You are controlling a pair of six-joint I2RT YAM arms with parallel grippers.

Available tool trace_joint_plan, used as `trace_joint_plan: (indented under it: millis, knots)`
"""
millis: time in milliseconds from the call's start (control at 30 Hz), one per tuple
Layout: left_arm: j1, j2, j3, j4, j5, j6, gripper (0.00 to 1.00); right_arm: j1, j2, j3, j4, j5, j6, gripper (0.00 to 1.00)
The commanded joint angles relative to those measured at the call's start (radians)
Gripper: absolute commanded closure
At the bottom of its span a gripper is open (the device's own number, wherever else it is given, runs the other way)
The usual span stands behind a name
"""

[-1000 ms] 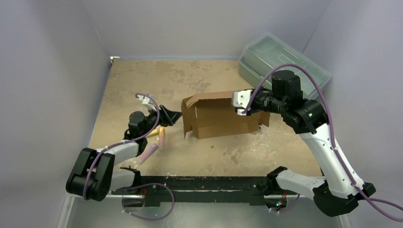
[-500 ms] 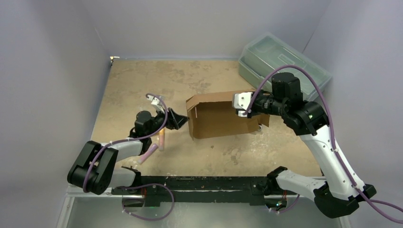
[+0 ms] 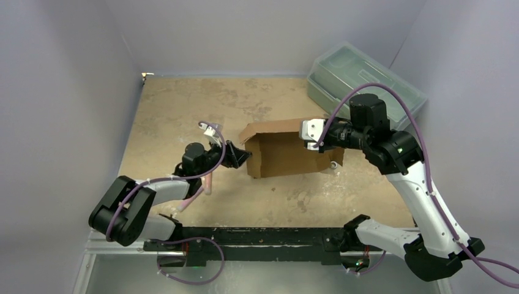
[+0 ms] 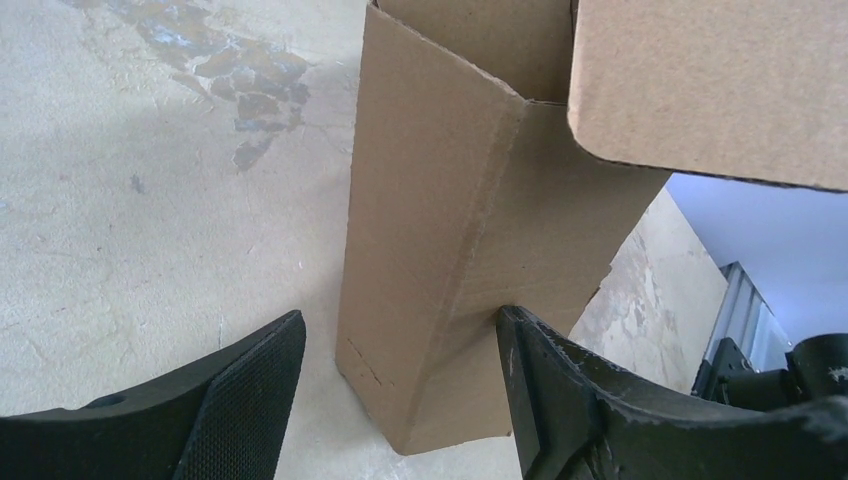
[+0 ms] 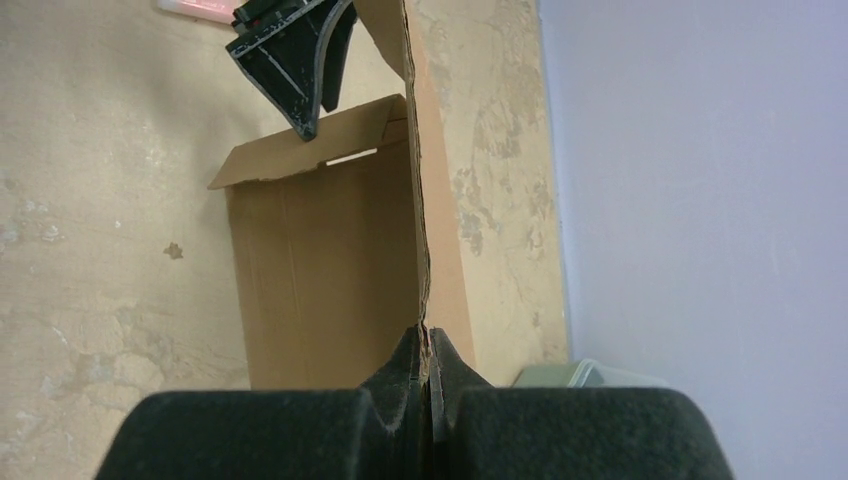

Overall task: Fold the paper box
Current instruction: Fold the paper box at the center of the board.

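Note:
The paper box (image 3: 287, 154), brown corrugated cardboard, stands half-formed on edge at mid-table. My right gripper (image 5: 427, 345) is shut on the thin edge of one of its upright panels (image 5: 418, 200), holding it from the right end (image 3: 323, 144). My left gripper (image 3: 242, 157) is at the box's left end, open. In the left wrist view its jaws (image 4: 400, 345) straddle the box's folded corner (image 4: 440, 300). The right finger (image 4: 560, 400) touches the cardboard and the left finger (image 4: 250, 390) stands clear of it. A rounded flap (image 4: 700, 90) hangs above.
A translucent grey-green plastic toolbox (image 3: 361, 79) sits at the back right corner, by the wall. Pink and orange markers (image 3: 208, 181) lie beside the left forearm. Grey walls close in both sides. The arm bases and a black rail (image 3: 257, 236) run along the near edge.
My left gripper has moved right, up to the box's left end, and its jaws have spread a little. The box's left flap has swung inward. The right gripper kept its pinch.

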Motion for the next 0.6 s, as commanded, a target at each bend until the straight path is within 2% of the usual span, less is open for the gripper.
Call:
trace_joint_plan:
  millis: [0,333,567]
  knots:
    - [-0.039,-0.010,0.034,0.017,-0.129,0.042,0.30,0.004,-0.017,-0.004,0.013,-0.063,0.030,1.00]
    - [-0.161,-0.029,-0.006,0.095,-0.399,0.036,0.27,0.004,-0.028,-0.022,0.037,-0.062,0.078,1.00]
    - [-0.200,-0.042,-0.032,0.104,-0.499,0.067,0.24,0.004,-0.029,-0.022,0.047,-0.061,0.099,1.00]
